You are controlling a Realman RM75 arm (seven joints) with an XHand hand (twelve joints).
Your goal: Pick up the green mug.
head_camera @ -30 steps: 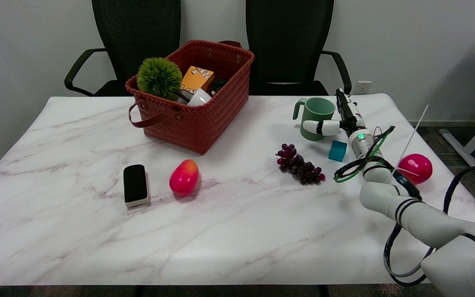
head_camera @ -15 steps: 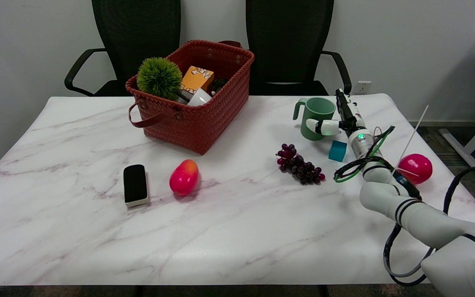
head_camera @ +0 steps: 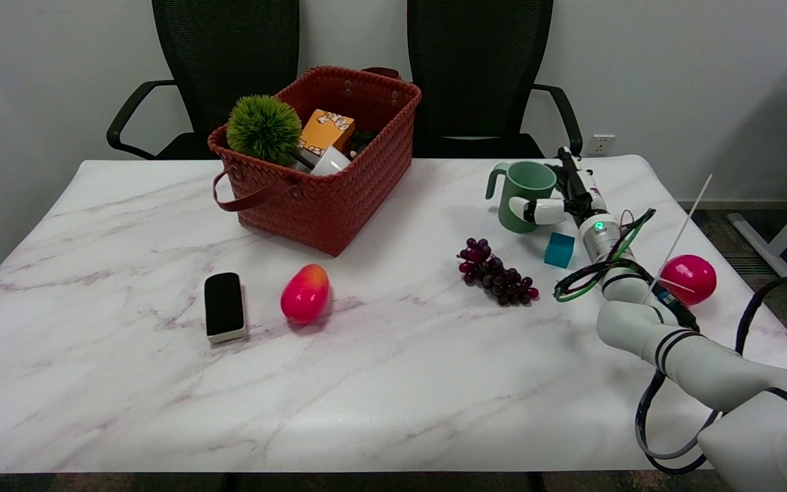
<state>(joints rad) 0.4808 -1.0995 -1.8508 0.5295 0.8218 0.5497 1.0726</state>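
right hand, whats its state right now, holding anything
Right hand: wrapped around the green mug, thumb across its front, fingers behind. The mug seems to sit on the table, not yet lifted.

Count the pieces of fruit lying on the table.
3: a mango beside the black eraser, purple grapes mid-table, a red apple at the right edge. The basket may hide more.
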